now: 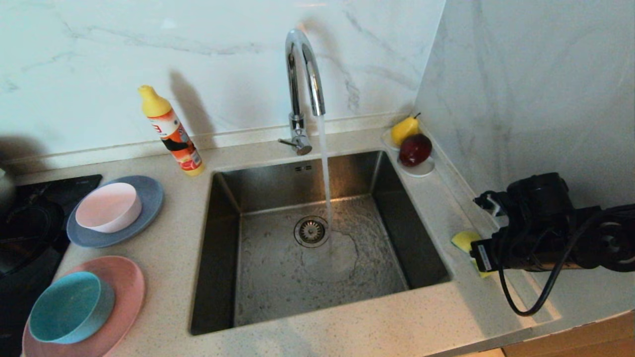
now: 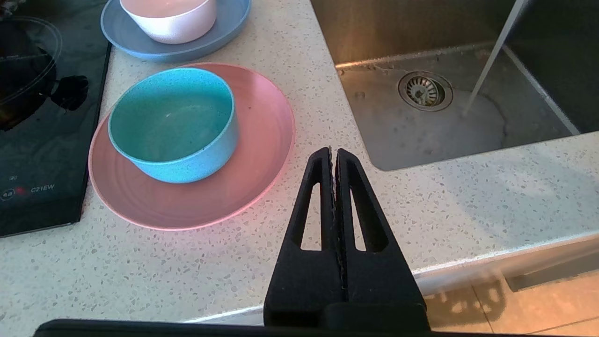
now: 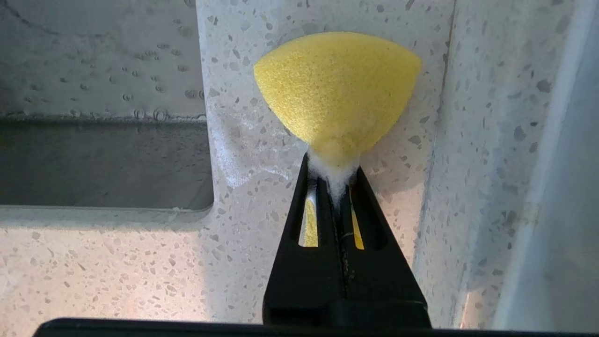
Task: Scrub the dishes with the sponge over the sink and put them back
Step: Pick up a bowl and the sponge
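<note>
Right of the sink (image 1: 233,198), the right gripper (image 3: 333,180) pinches the sponge (image 3: 337,89), mostly hidden behind its wrist overhead; the left gripper (image 2: 333,154) is pressed together.

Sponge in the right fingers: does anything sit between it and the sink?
Nothing visible does. The right gripper is shut on the sponge on the counter beside the sink; only bare counter lies between.

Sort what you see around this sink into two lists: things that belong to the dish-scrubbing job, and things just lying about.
Part of the job:
sponge, pinched in the right gripper
sink
blue-grey plate
pale pink bowl
pink plate
teal bowl

Just lying about:
detergent bottle
saucer with pear and red fruit
hob
</note>
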### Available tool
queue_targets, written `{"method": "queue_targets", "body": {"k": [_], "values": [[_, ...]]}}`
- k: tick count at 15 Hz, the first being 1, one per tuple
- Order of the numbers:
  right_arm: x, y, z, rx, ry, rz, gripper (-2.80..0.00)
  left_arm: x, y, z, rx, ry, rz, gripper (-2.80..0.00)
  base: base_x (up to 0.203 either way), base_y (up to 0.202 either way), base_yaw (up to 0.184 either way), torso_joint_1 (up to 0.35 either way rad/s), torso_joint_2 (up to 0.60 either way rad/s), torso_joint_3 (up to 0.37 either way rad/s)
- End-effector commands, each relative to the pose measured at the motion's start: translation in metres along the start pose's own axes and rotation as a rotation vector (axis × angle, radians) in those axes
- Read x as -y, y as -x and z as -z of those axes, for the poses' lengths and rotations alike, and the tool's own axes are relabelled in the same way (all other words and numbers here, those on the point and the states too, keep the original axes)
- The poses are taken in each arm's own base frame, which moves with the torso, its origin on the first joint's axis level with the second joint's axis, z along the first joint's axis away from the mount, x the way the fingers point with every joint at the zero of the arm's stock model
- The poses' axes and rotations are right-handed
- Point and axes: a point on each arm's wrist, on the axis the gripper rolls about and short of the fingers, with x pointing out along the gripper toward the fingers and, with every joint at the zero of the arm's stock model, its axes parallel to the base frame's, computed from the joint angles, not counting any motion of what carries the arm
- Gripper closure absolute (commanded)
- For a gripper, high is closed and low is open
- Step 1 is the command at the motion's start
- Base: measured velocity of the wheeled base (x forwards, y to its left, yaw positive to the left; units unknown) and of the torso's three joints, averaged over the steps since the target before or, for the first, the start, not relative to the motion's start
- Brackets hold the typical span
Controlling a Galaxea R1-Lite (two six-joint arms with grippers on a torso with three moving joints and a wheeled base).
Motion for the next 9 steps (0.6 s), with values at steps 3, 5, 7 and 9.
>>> {"method": "queue_targets", "body": {"k": [3, 5, 7, 9], "values": [[-0.005, 0.009, 0.0, 0.013, 0.011, -0.016, 0.0, 0.0, -0.001, 0.005, -0.019, 0.001, 0.001, 0.0, 0.0, 0.0, 0.0, 0.0, 0.0, 0.0], [-0.008, 0.019, -0.001, 0.035, 0.016, -0.026, 0.0, 0.0, -0.001, 0.005, -0.019, 0.001, 0.001, 0.0, 0.0, 0.0, 0.0, 0.0, 0.0, 0.0], [-0.014, 0.032, -0.001, 0.063, 0.033, -0.046, 0.0, 0.0, -0.001, 0.005, -0.019, 0.001, 0.001, 0.0, 0.0, 0.0, 0.0, 0.0, 0.0, 0.0], [-0.022, 0.047, 0.001, 0.091, 0.056, -0.077, 0.0, 0.0, -0.001, 0.005, -0.019, 0.001, 0.001, 0.0, 0.0, 0.0, 0.0, 0.0, 0.0, 0.0]]}}
